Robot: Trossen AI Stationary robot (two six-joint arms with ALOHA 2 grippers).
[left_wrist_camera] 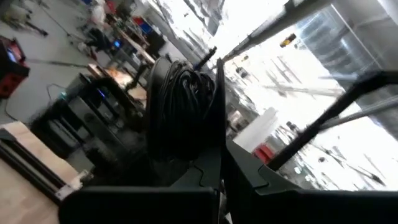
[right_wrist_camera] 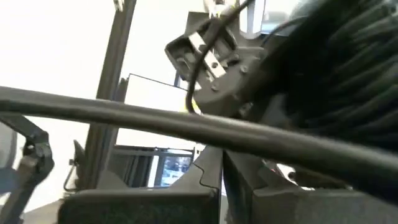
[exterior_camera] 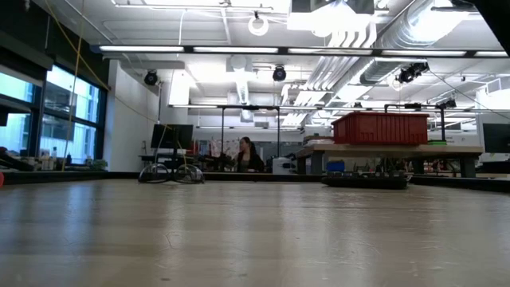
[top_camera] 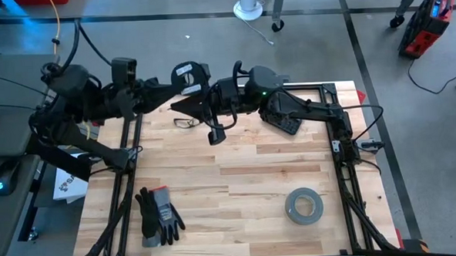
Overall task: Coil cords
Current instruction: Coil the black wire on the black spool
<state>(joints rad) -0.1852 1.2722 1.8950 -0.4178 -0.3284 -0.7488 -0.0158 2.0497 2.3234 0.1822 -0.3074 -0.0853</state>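
The small round black spool [top_camera: 191, 74], wound with thin dark cord [left_wrist_camera: 183, 102], is held up over the table's far middle. My left gripper [top_camera: 182, 99] reaches in from the left and is shut on the spool. My right gripper [top_camera: 212, 107] reaches in from the right, just beside the spool, and is shut on a dark strand of the cord [right_wrist_camera: 155, 124] that crosses its fingertips. The wound cord also shows in the right wrist view [right_wrist_camera: 339, 74]. Neither gripper shows in the low view. My left gripper has the spool by its near rim [left_wrist_camera: 208, 146], right ahead of the shut fingers; the fingers' own bodies hide the exact place. The spool is lifted clear of the table, its flanges on either side of the winding. My right gripper is shut on a strand of the cord [right_wrist_camera: 214, 138], which lies across its fingertips. The strand bends in a slack curve. The strand is clear of the table.
A pair of glasses [top_camera: 185, 122] lies on the table below the grippers. A flat black device [top_camera: 284, 123] lies at the far right. A grey tape roll [top_camera: 303, 206] lies near the front right, dark gloves [top_camera: 158, 216] at the front left. A person [exterior_camera: 247, 155] is far behind the table.
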